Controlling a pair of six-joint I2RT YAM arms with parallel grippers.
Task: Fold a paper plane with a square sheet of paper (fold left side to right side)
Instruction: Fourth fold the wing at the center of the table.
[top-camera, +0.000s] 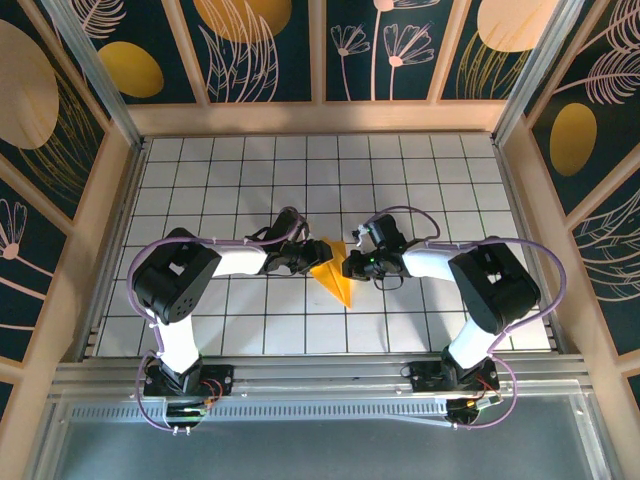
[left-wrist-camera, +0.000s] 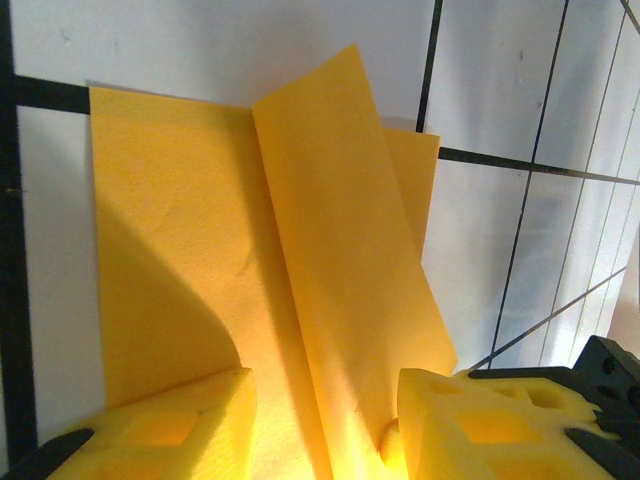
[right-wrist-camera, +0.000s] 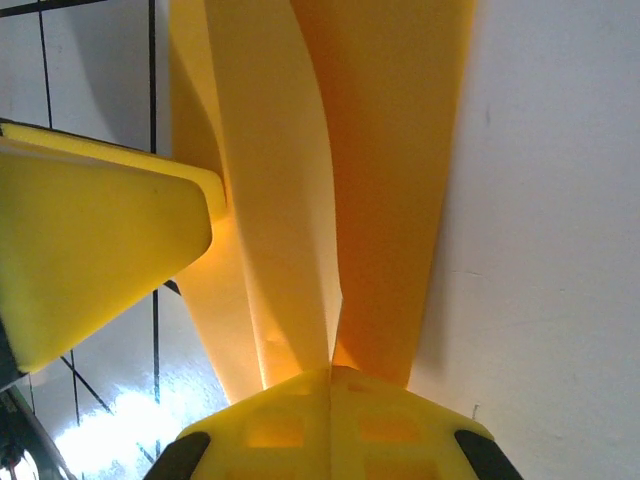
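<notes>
The paper plane (top-camera: 335, 275) is a narrow orange-yellow dart on the white grid table (top-camera: 420, 180), its point toward the near edge, lying between my two grippers. My left gripper (top-camera: 312, 256) is at its left side. In the left wrist view that gripper (left-wrist-camera: 325, 385) stands open, one finger on each side of the plane (left-wrist-camera: 330, 250), whose middle flap is raised. My right gripper (top-camera: 350, 266) is at the plane's right side. In the right wrist view it (right-wrist-camera: 330, 372) is shut on the central fold of the plane (right-wrist-camera: 300, 180), and the folded layers fan away from it.
A yellow finger of the left gripper (right-wrist-camera: 100, 240) is close on the left in the right wrist view. Wooden frame walls (top-camera: 320, 118) enclose the table on three sides. A metal rail (top-camera: 320, 375) runs along the near edge by the arm bases.
</notes>
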